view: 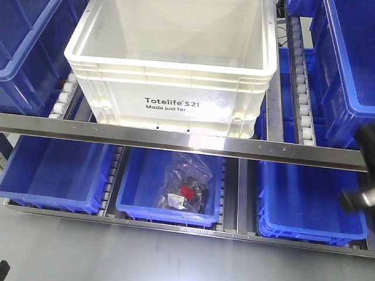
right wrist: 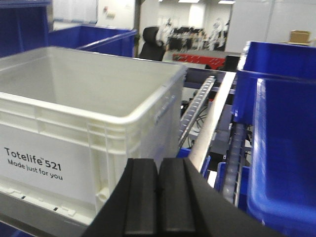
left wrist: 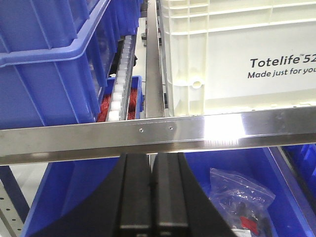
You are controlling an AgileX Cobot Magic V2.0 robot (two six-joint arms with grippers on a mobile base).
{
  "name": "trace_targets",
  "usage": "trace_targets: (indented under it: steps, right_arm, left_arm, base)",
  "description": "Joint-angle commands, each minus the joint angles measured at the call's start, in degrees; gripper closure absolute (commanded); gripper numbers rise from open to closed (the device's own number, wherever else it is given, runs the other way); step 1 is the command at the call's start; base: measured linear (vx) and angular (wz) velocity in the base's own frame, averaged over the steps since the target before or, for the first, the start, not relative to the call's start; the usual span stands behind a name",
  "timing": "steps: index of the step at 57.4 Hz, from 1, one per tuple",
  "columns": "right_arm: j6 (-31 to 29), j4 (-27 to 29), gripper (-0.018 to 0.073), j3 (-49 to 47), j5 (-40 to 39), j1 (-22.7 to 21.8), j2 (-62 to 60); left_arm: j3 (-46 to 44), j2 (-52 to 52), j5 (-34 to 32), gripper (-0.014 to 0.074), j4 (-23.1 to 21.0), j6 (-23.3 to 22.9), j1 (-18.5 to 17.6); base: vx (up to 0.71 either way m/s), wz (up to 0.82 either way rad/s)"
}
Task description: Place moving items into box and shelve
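Shelving fills my screens: steel rails, roller tracks and blue bins [view: 50,170] on two levels, with an office blurred behind in the right wrist view.

My left gripper [left wrist: 150,197] has its two black pads pressed flat together with nothing between them. It hangs just below the steel front rail [left wrist: 158,132], aimed toward twelve o'clock. My right gripper [right wrist: 158,197] is likewise pressed together and empty, sitting near the front right corner of the white crate [right wrist: 94,113], which lies at about ten o'clock from it.

From the front camera the crate [view: 176,64] rests on the upper roller lane, its printed face turned toward me and its front edge just behind the rail, so I judge it already shelved. What I can see of its inside is bare white wall; the floor is mostly hidden, so I cannot tell whether the fruit-like items are in it. I see neither of them anywhere.

Below, at six o'clock from the crate, the middle blue bin [view: 140,193] holds a clear bag of parts [view: 186,184].
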Motion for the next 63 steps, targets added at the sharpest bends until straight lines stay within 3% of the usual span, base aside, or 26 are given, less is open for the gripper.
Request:
trace_targets:
  steps: [1, 4, 9, 25, 47, 63]
  right_arm:
    - [0.04, 5.37, 0.0567, 5.58, -5.12, -1.54, -7.51]
    - [0.04, 8.56, 0.0567, 8.91, -3.33, -2.36, -12.63]
    - [-0.13, 11.52, 0.0567, 7.64, 9.86, -3.45, -18.08]
    - [-1.63, 9.68, 0.0567, 8.42, 23.47, -3.58, -28.64]
    - [-1.84, 6.90, 0.0567, 8.42, 28.34, -5.21, -28.52]
    - [-1.04, 6.61, 0.0567, 8.42, 21.90, -6.87, -28.45]
  left_arm:
    - [-0.51, -0.80, -4.65, 0.0603, -0.13, -0.29, 0.13]
    - [-0.51, -0.80, -4.65, 0.0603, -0.13, -0.29, 0.13]
    - [-0.51, -0.80, -4.60, 0.0603, -0.13, -0.29, 0.13]
    - [-0.51, -0.80, -4.60, 0.0603, -0.13, -0.29, 0.13]
    - [-0.51, -0.75, -4.60, 0.0603, -0.13, -0.29, 0.13]
    - [-0.51, -0.75, -4.60, 0.0603, -0.13, -0.29, 0.13]
  base:
    - [0.00, 0.00]
    - [0.00, 0.00]
    - [0.00, 0.00]
    - [0.00, 0.00]
    - [0.00, 0.00]
    - [0.00, 0.00]
